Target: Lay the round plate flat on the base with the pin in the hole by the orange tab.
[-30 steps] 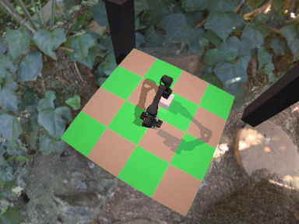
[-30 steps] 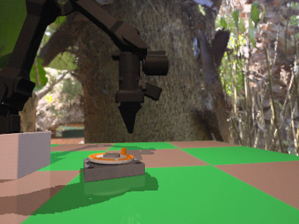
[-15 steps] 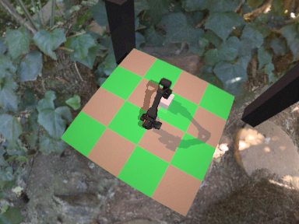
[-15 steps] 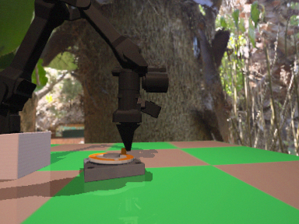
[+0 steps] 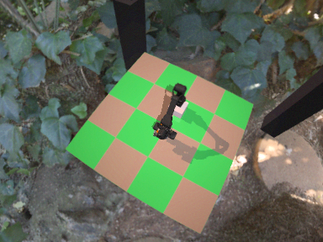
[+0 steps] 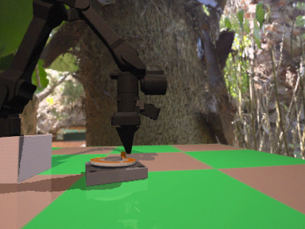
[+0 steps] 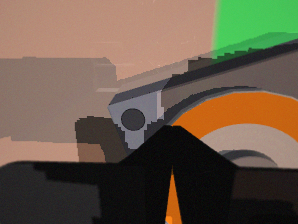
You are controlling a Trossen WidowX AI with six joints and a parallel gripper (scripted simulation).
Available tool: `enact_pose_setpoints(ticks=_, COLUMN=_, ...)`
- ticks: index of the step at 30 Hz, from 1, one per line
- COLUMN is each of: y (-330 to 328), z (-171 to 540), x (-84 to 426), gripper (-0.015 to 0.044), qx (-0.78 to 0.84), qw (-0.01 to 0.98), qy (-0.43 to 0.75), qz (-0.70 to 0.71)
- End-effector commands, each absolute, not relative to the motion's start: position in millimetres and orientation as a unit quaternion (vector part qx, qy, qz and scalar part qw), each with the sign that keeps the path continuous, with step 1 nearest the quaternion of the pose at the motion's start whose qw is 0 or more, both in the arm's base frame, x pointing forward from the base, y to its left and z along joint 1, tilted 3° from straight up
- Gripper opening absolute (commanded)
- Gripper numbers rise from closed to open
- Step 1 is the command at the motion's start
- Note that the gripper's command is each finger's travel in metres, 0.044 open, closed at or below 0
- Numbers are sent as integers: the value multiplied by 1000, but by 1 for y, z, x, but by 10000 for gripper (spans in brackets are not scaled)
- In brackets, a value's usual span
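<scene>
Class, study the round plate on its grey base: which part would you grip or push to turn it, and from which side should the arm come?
Use the orange tab: it stands up from the plate rim, the only raised part. Come from above, probably with shut jaws beside it, since the plate lies low on the base.
</scene>
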State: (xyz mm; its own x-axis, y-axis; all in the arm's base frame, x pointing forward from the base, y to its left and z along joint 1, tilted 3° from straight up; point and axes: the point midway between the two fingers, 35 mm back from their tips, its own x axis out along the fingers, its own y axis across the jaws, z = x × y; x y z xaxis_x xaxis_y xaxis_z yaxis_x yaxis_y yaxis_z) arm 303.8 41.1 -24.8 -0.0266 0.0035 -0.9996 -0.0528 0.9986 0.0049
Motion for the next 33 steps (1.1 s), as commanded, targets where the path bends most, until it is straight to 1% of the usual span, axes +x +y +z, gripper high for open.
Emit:
enact_pose_setpoints(ticks=1, y=44, z=-26, x=296, gripper=0, qx=-17, qw=695, qy=719, qz=19)
enact_pose_setpoints(ticks=33, y=49, z=-25, x=259, gripper=0, qx=-17, qw=694, qy=720, qz=19)
